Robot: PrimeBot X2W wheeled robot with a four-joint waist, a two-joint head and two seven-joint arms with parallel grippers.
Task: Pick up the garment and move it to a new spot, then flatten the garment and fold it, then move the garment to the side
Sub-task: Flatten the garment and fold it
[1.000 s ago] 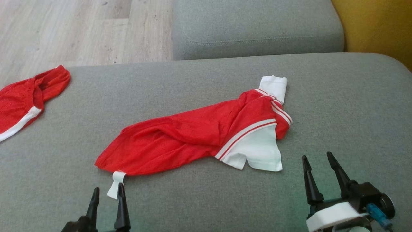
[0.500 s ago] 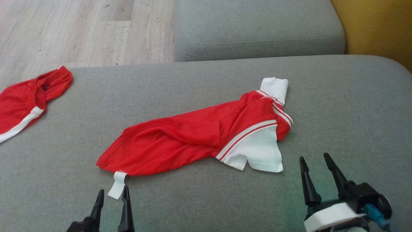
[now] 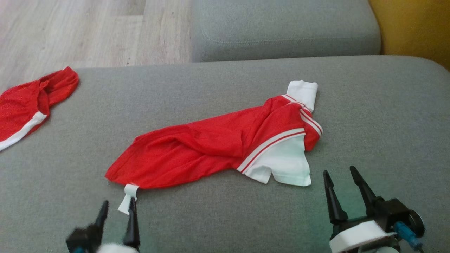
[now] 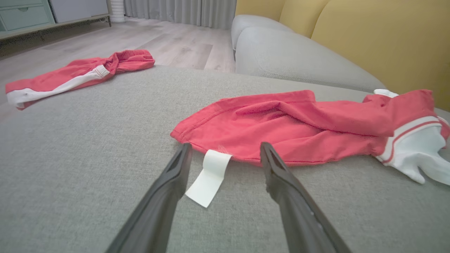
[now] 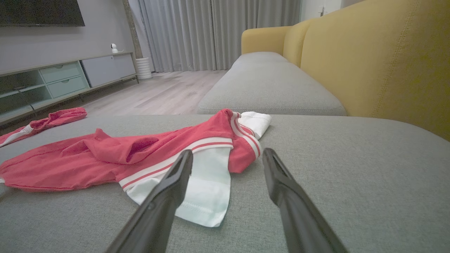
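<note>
Far left, a crumpled red cloth piece with a white stripe (image 3: 24,112) lies at the edge of the broad grey fabric sofa cushion (image 3: 386,116), well away from the action. Next along is the left hand (image 3: 118,202), its two dark fingers spread wide and holding nothing. It sits just short of the small white fabric label (image 3: 127,198) at the hem, and from the left wrist view that label (image 4: 210,177) lies between the fingers, unpinched.

Centre stage, the red fabric garment with white striped sleeves (image 3: 211,147) stretches diagonally across the cushion. It's bunched and twisted, hem corner to the near left, sleeves to the far right.

On the right, the right hand (image 3: 338,170) is just as wide open and empty, fingertips just beside the nearer white sleeve (image 3: 286,165), not touching.

What's changed in the last second? Very little! The view has shifted a touch, the hands have barely stirred, and the garment lies exactly as it did. I'd say the first pick-up hasn't begun. Both hands look lined up to grab an end each.
</note>
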